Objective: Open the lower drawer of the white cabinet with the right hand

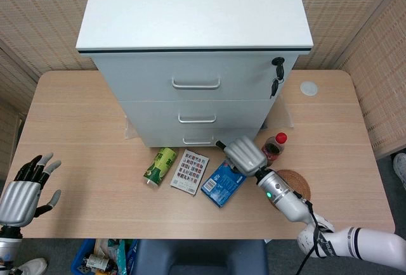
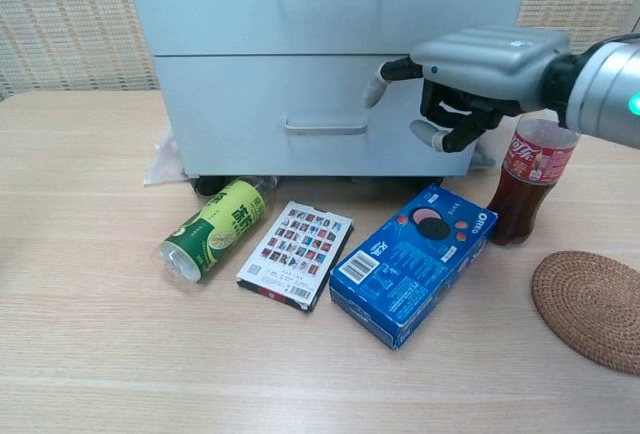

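The white cabinet (image 1: 193, 9) stands at the back of the table, all drawers closed. Its lower drawer (image 2: 250, 114) carries a thin handle (image 2: 325, 129), seen in the head view as the lowest handle (image 1: 198, 140). My right hand (image 2: 470, 74) hovers in front of that drawer, just right of the handle and not touching it. One finger (image 2: 377, 82) reaches left and the others curl downward; it holds nothing. From the head camera the right hand (image 1: 246, 154) sits above the blue box. My left hand (image 1: 22, 192) is spread at the table's left front edge, empty.
In front of the cabinet lie a green bottle (image 2: 215, 229), a card pack (image 2: 297, 254) and a blue Oreo box (image 2: 415, 262). A cola bottle (image 2: 530, 169) stands right of the hand, with a woven coaster (image 2: 592, 306) nearby. Keys (image 1: 277, 75) hang from the top drawer's lock.
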You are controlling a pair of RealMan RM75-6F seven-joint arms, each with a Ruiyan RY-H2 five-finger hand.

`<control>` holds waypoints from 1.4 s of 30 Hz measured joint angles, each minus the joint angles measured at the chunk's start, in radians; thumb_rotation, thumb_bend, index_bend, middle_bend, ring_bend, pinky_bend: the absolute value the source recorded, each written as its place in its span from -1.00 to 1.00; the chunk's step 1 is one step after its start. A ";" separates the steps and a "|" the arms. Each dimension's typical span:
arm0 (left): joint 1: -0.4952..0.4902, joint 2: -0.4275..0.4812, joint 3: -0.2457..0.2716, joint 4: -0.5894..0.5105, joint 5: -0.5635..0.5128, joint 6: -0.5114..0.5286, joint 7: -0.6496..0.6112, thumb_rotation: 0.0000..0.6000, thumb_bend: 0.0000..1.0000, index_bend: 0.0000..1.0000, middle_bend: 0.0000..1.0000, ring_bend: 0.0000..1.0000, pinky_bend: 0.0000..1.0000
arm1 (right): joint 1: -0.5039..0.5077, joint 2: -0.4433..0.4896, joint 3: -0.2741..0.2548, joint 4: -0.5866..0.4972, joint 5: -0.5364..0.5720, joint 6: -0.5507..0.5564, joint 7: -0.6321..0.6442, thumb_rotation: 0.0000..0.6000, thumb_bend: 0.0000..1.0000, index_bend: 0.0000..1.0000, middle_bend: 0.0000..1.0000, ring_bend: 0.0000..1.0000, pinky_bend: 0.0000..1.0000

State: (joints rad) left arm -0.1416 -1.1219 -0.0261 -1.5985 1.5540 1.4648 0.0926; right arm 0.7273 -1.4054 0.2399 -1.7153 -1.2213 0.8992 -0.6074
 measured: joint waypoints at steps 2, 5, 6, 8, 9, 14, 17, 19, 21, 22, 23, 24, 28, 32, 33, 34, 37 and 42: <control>0.000 0.001 0.001 0.001 -0.001 -0.001 -0.002 1.00 -0.29 -0.66 -0.80 -0.86 -0.71 | 0.023 -0.023 0.002 0.026 0.018 -0.009 -0.009 1.00 0.02 -0.58 0.73 0.74 0.79; 0.002 0.001 0.001 0.004 -0.002 0.001 -0.005 1.00 -0.29 -0.66 -0.80 -0.86 -0.71 | 0.052 -0.052 0.003 0.061 0.036 -0.017 -0.017 1.00 0.02 -0.58 0.74 0.74 0.79; 0.002 0.001 0.001 0.005 -0.002 0.002 -0.006 1.00 -0.29 -0.66 -0.80 -0.86 -0.71 | 0.059 -0.060 0.003 0.070 0.039 -0.018 -0.018 1.00 0.02 -0.58 0.74 0.74 0.79; 0.004 0.001 0.001 0.007 -0.004 0.004 -0.008 1.00 -0.29 -0.66 -0.81 -0.86 -0.71 | 0.071 -0.077 0.000 0.093 0.042 -0.018 -0.021 1.00 0.02 -0.58 0.74 0.74 0.79; 0.004 0.001 0.000 0.009 -0.004 0.006 -0.008 1.00 -0.29 -0.66 -0.81 -0.86 -0.71 | 0.076 -0.084 -0.002 0.102 0.043 -0.018 -0.022 1.00 0.02 -0.58 0.74 0.74 0.79; 0.005 -0.003 -0.001 0.016 -0.002 0.011 -0.010 1.00 -0.29 -0.66 -0.81 -0.86 -0.71 | 0.099 -0.115 -0.016 0.143 0.046 -0.011 -0.025 1.00 0.02 -0.58 0.73 0.74 0.79; 0.005 -0.004 -0.001 0.020 0.002 0.013 -0.013 1.00 -0.29 -0.66 -0.80 -0.86 -0.71 | 0.109 -0.125 -0.022 0.163 0.052 -0.008 -0.027 1.00 0.02 -0.58 0.73 0.74 0.79; 0.004 -0.005 0.000 0.022 0.003 0.012 -0.014 1.00 -0.29 -0.66 -0.81 -0.87 -0.71 | 0.115 -0.132 -0.026 0.178 0.055 -0.007 -0.026 1.00 0.02 -0.58 0.73 0.74 0.79; 0.004 -0.006 0.000 0.023 0.003 0.013 -0.015 1.00 -0.29 -0.66 -0.81 -0.87 -0.71 | 0.121 -0.138 -0.029 0.188 0.055 -0.006 -0.022 1.00 0.02 -0.58 0.73 0.74 0.79; 0.004 -0.006 0.000 0.025 0.004 0.013 -0.017 1.00 -0.29 -0.66 -0.80 -0.87 -0.71 | 0.126 -0.140 -0.032 0.194 0.056 -0.006 -0.020 1.00 0.02 -0.58 0.73 0.74 0.79; 0.004 -0.006 0.000 0.025 0.005 0.014 -0.018 1.00 -0.29 -0.66 -0.80 -0.87 -0.71 | 0.128 -0.141 -0.034 0.196 0.056 -0.006 -0.019 1.00 0.02 -0.58 0.73 0.74 0.79; 0.004 -0.007 0.000 0.026 0.005 0.015 -0.019 1.00 -0.29 -0.66 -0.81 -0.87 -0.71 | 0.130 -0.141 -0.036 0.197 0.056 -0.006 -0.018 1.00 0.02 -0.58 0.73 0.74 0.79; 0.004 -0.007 0.000 0.027 0.006 0.015 -0.018 1.00 -0.29 -0.66 -0.80 -0.87 -0.71 | 0.134 -0.137 -0.048 0.190 0.052 -0.002 -0.016 1.00 0.02 -0.58 0.73 0.75 0.79; 0.003 -0.008 0.000 0.025 0.006 0.013 -0.014 1.00 -0.29 -0.66 -0.80 -0.87 -0.71 | 0.136 -0.133 -0.060 0.188 0.057 0.002 -0.020 1.00 0.02 -0.58 0.73 0.75 0.79; 0.003 -0.008 0.000 0.025 0.005 0.013 -0.013 1.00 -0.29 -0.66 -0.80 -0.87 -0.71 | 0.136 -0.132 -0.062 0.188 0.059 0.003 -0.020 1.00 0.02 -0.58 0.73 0.75 0.79; 0.003 -0.009 0.000 0.024 0.005 0.013 -0.012 1.00 -0.29 -0.66 -0.81 -0.87 -0.71 | 0.136 -0.131 -0.064 0.187 0.060 0.004 -0.020 1.00 0.02 -0.58 0.73 0.75 0.79; 0.004 -0.008 0.001 0.021 0.004 0.012 -0.009 1.00 -0.29 -0.66 -0.80 -0.87 -0.71 | 0.135 -0.127 -0.071 0.179 0.055 0.009 -0.015 1.00 0.02 -0.58 0.73 0.75 0.79; 0.005 -0.007 0.002 0.018 0.004 0.014 -0.005 1.00 -0.29 -0.66 -0.81 -0.87 -0.71 | 0.129 -0.115 -0.090 0.154 0.039 0.022 -0.015 1.00 0.02 -0.58 0.73 0.75 0.79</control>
State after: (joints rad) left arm -0.1366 -1.1290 -0.0245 -1.5802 1.5585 1.4787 0.0875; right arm 0.8564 -1.5209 0.1504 -1.5613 -1.1827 0.9212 -0.6225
